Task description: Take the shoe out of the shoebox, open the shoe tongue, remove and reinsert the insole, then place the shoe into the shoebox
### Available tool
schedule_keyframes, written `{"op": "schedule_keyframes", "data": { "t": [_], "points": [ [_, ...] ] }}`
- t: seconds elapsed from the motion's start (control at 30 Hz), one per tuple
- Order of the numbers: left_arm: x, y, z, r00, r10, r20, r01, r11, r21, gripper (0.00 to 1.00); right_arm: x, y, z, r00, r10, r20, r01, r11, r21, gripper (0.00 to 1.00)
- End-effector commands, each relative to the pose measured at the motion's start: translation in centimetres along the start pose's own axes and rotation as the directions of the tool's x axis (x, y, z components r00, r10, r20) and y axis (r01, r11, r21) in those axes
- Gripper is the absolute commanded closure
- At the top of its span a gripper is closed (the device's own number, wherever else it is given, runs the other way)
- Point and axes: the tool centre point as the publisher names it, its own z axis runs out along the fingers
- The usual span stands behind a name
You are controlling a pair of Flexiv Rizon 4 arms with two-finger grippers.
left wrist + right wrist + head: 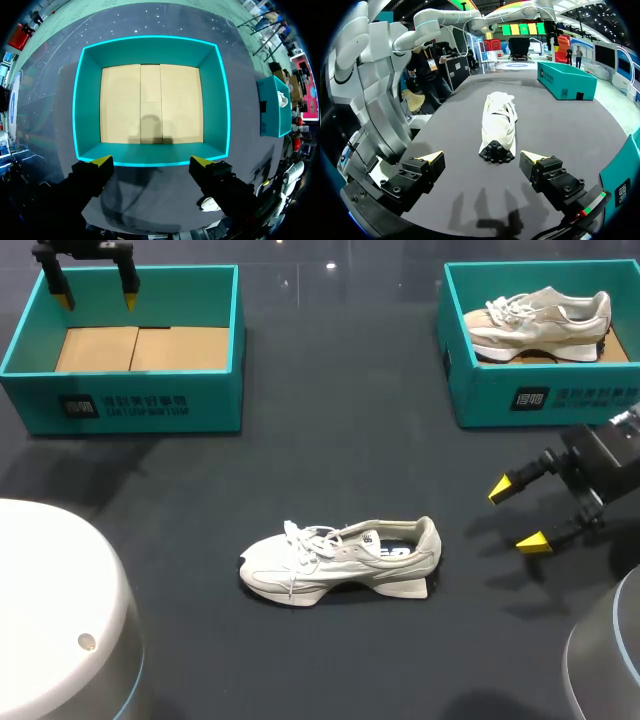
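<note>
A white shoe (340, 560) stands on its sole on the dark table, toe to the left, heel to the right. My right gripper (520, 513) hovers open just right of its heel; in the right wrist view the shoe (499, 125) stands straight ahead of the gripper (482, 159), sole end nearest. An empty teal shoebox (125, 350) with a cardboard floor sits at the back left. My left gripper (97, 292) hangs open above it; in the left wrist view the shoebox (150, 102) lies directly below the gripper (151, 161).
A second teal box (540, 340) at the back right holds another pale shoe (540, 322). It also shows as a teal box (272, 107) beside the empty one in the left wrist view. My arms' white bases (55, 610) fill the front corners.
</note>
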Motion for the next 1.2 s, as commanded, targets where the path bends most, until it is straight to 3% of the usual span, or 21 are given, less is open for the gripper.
{"op": "schedule_keyframes", "data": {
  "t": [0.03, 0.47, 0.73, 0.8, 1.2],
  "points": [
    [0.0, 0.0, 0.0, 1.0, -0.001, 0.0, 0.001, 1.0, 0.0, 0.0, -0.3, -1.6, 1.0, 1.0, -0.015, 0.013, 0.015, 1.0, -0.015, 0.0],
    [0.0, 0.0, 0.0, 1.0, -0.001, 0.0, 0.001, 1.0, 0.0, 0.0, 1.0, -3.2, 3.9, 0.986, -0.106, 0.128, 0.106, 0.994, 0.005, 0.0],
    [0.0, 0.0, 0.0, 1.0, -0.001, 0.0, 0.001, 1.0, 0.0, 0.0, 1.3, -4.8, 4.1, 0.97, 0.023, 0.24, -0.007, 0.998, -0.07, 0.0],
    [0.0, 0.0, 0.0, 1.0, -0.001, 0.0, 0.001, 1.0, 0.0, 0.0, 1.2, -5.2, 4.0, 0.962, 0.117, 0.246, -0.093, 0.99, -0.104, 0.0],
    [0.0, 0.0, 0.0, 1.0, -0.001, 0.0, 0.001, 1.0, 0.0, 0.0, 1.2, -5.2, 4.0, 0.962, 0.117, 0.246, -0.093, 0.99, -0.104, 0.0]
  ]
}}
